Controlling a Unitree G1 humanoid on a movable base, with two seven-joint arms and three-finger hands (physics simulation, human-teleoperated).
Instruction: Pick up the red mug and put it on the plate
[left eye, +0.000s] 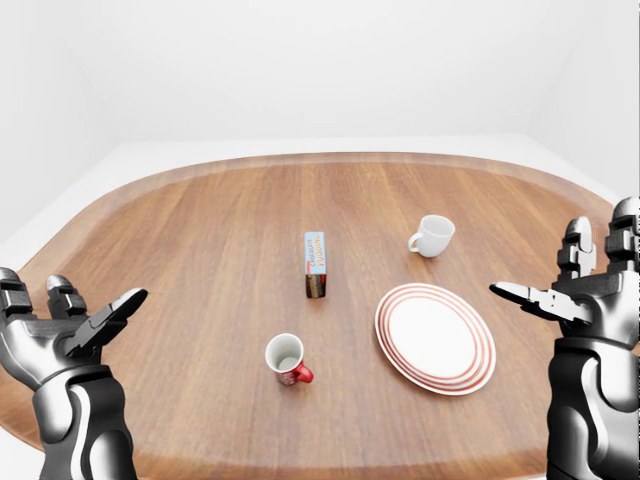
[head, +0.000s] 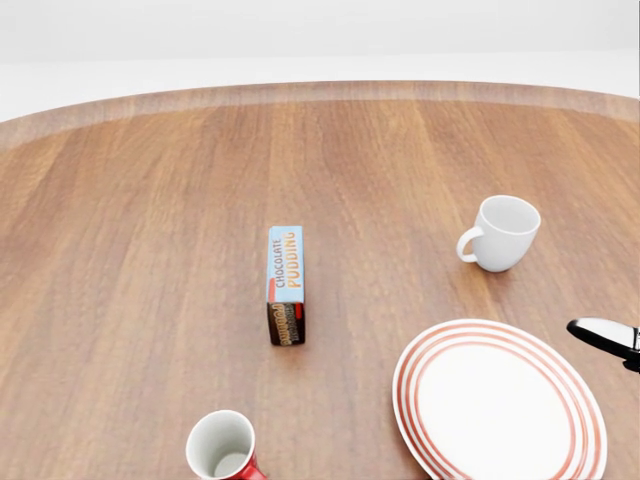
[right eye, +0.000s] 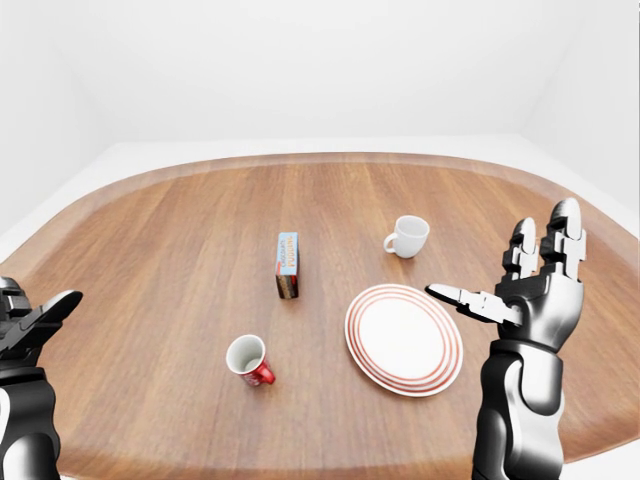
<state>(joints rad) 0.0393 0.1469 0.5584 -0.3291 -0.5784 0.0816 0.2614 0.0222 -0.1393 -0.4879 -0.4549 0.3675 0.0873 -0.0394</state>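
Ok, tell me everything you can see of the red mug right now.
The red mug stands upright on the wooden table, with a red outside bearing white markings, a pale inside that looks empty, and a handle toward the lower right in the left-eye view. It sits left of the striped plate and below the pudding box, apart from both. Nothing touches it; the left hand and right hand are open and well away.
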